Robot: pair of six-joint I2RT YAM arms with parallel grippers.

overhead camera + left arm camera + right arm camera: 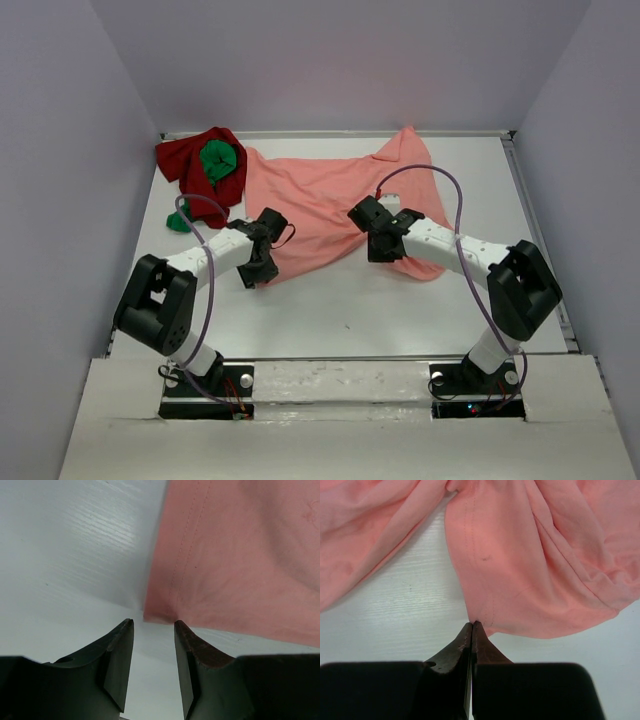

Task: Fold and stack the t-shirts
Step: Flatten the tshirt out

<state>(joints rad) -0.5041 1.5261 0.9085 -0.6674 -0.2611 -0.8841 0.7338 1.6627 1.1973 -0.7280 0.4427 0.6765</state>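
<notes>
- Two arms of mine reach in from the near edge toward the middle of the counter (350,310), elbows raised and pushed outward, forearms angled inward, wrists tipped down.
- My left hand (260,266) (153,622) hovers low over bare counter (65,555). Its fingers stand apart with nothing between them. A corner of the salmon-pink shirt (240,555) lies just ahead of the tips.
- My right hand (377,243) (471,625) is clenched, tips pressed together on the hem edge of that same shirt (520,555). The cloth gathers into folds that run wide of the pinch.
- That salmon-pink shirt (320,200) lies rumpled across the far middle of the counter, between my two hands and beyond them, with one part reaching the far edge.
- At the far left corner the dark red shirt (190,155) sits crumpled, touching the pink one's left edge, and the green shirt (218,160) is bunched on top of it.
- From above, my wrists cover my fingertips. How much cloth sits in the right pinch I cannot tell. Both wrist views cut the pink shirt off at their borders, and the heaped shirts show no clear outline.
- The counter (410,595) is white with a faint grain, and plain pale walls (60,150) close it in on three sides.
</notes>
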